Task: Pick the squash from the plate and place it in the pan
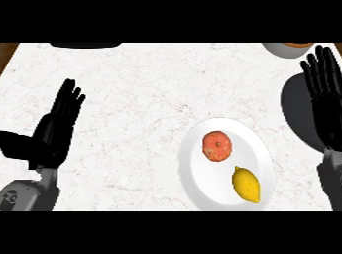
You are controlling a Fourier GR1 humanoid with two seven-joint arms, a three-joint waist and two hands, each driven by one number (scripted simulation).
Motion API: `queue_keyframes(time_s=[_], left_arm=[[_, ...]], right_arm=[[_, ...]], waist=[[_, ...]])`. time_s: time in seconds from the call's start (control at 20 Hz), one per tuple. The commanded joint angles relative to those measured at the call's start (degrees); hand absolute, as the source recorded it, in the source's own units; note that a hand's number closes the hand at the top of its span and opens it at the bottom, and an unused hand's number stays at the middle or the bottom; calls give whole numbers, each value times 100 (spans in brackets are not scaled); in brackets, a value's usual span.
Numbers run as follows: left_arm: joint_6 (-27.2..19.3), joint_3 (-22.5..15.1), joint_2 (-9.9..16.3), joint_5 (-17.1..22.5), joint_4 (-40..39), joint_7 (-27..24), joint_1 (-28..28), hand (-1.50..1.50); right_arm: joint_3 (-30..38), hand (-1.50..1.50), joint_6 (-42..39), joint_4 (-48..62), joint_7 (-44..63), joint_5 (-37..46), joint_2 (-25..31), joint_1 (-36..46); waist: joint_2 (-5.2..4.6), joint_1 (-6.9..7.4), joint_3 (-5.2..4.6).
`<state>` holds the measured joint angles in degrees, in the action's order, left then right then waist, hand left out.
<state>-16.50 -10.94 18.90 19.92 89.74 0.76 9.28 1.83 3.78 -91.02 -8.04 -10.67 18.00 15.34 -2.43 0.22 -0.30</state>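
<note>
Head view: we have both hands open and nothing picked up yet.

Head view, in detail: our right hand (328, 99) hangs with straight fingers over the dark pan (294, 106), holding nothing, and our left hand (53, 130) rests open at the left with its fingers up, also holding nothing. The white plate (195, 173) lies on the marble counter (144, 89), just left of the pan, and carries two pieces: a round orange-red one (217, 146) toward the far side and a long yellow one (247, 184) nearer us. We judge the orange-red one to be the squash, though we cannot be sure. To do this step well, we should bring the right hand back over the plate, come down on the orange-red piece, and keep clear of the yellow piece beside it. A bowl (290, 48) shows at the far right edge.
</note>
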Motion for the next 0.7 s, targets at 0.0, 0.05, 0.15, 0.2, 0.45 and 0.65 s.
queue_keyframes(time_s=[0.0, 0.05, 0.15, 0.2, 0.45, 0.65], left_arm=[[330, 69, -194, -54, -475, -401, -38, 0], [217, -110, -140, -343, -81, -444, -287, 0], [39, -590, -474, -710, -40, -680, -259, 0], [147, -419, -326, -753, -99, -614, -76, 0], [355, -604, -284, -638, 55, -831, -606, 0], [329, -703, -511, -820, -27, -770, -512, 0]], right_arm=[[-125, 150, -118, 133, -122, 13, -256, -209], [-49, 150, -19, 149, -114, 65, -260, -4], [-497, 150, 223, -201, -82, 214, -709, -88], [-153, 150, -104, -76, -82, -96, -464, 31], [-349, -150, 1395, -767, -221, 1107, -829, -2247], [-717, -150, 1190, -1604, -156, 1637, -490, -3003]], waist=[[235, -30, 29], [242, -4, 30], [248, -18, 29], [244, -23, 31], [296, -236, 24], [260, -95, 26]])
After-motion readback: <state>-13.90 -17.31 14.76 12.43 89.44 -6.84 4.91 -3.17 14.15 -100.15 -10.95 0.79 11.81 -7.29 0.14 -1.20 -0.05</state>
